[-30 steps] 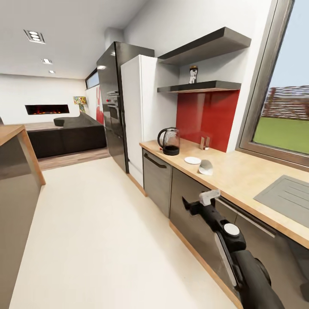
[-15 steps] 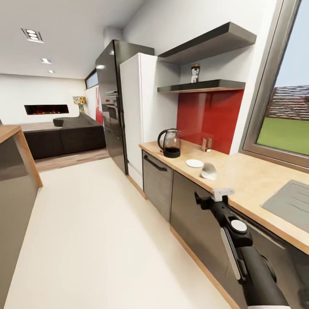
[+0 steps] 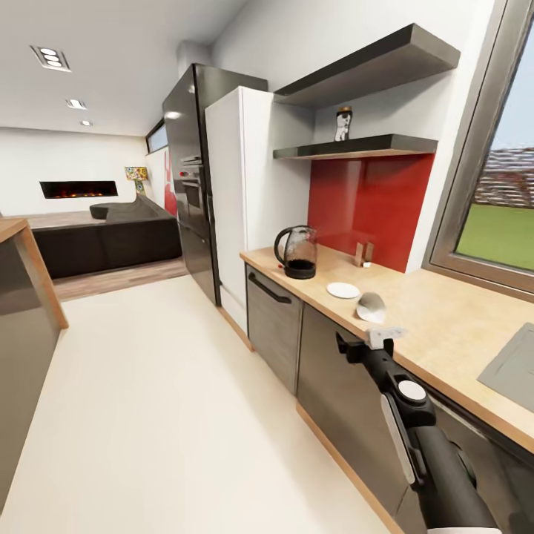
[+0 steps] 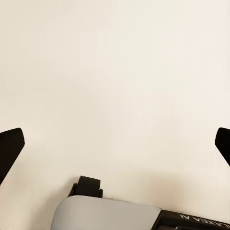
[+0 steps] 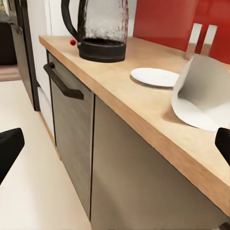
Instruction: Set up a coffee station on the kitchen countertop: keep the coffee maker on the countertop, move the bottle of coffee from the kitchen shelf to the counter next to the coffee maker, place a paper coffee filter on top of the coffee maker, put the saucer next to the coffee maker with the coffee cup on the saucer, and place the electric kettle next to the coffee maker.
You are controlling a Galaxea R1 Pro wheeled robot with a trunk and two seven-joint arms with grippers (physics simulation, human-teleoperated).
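Shelved bottle of coffee (image 3: 342,124) above; electric kettle (image 5: 99,29) close

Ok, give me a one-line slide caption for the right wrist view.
Open right gripper faces the countertop edge, with electric kettle, saucer and paper coffee filter in a row.

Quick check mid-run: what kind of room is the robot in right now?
A home kitchen, open to a lounge. A long wooden countertop runs over grey cabinets, with an electric kettle on it, and a tall white cabinet stands beside a built-in oven.
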